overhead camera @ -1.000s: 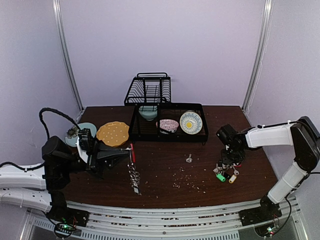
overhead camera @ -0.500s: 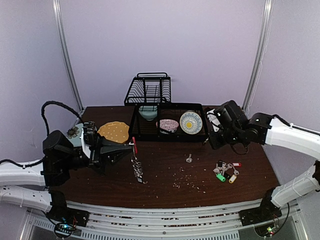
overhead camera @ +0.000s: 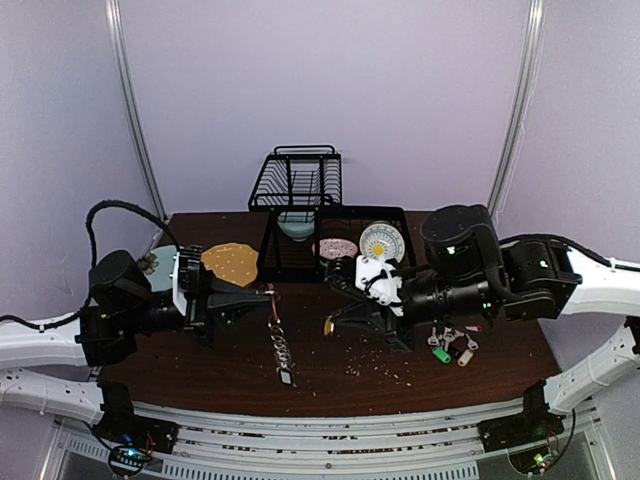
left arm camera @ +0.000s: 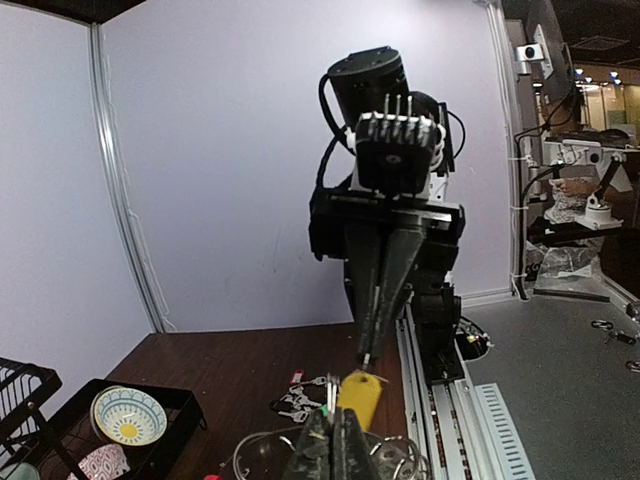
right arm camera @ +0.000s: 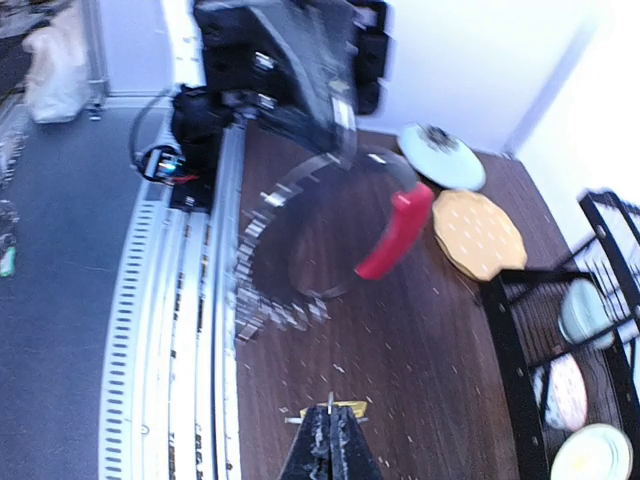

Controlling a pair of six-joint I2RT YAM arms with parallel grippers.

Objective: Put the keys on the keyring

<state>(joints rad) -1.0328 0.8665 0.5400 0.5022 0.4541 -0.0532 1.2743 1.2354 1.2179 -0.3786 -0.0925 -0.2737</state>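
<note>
- Red sleeving marks one arc of the keyring (right arm camera: 395,232), which the left jaws pinch fully closed at its upper edge, up off the surface (overhead camera: 220,375).
- From the ring the keys (overhead camera: 281,350) hang down in a silver string whose lowest end is close to or on the wood; which of the two, the pictures do not settle.
- The right jaws are also shut to a thin point, holding a yellow tag (left arm camera: 360,392) by its upper end. A sliver of silver metal shows beside the tag, though whether it is a key blade is too small to tell.
- Both arms meet over the middle of the surface, tips facing each other, with the tag near the ring but apart from it.
- Step in hand, as I judge it: bringing the tagged piece across to the held ring, ready for threading.
- The next move calls for lining up the tag's small loop with the ring wire, then sliding it on while the left arm holds the ring steady. Swinging keys could foul the approach.
- Counts: one large ring; keys on it too many and too blurred to number; one yellow tag in the right jaws.
- One separate bunch of tagged keys (overhead camera: 450,350) lies on the surface beside the right arm, with green and yellow tags showing.
- Two black wire racks (overhead camera: 335,268) stand at the back.
</note>
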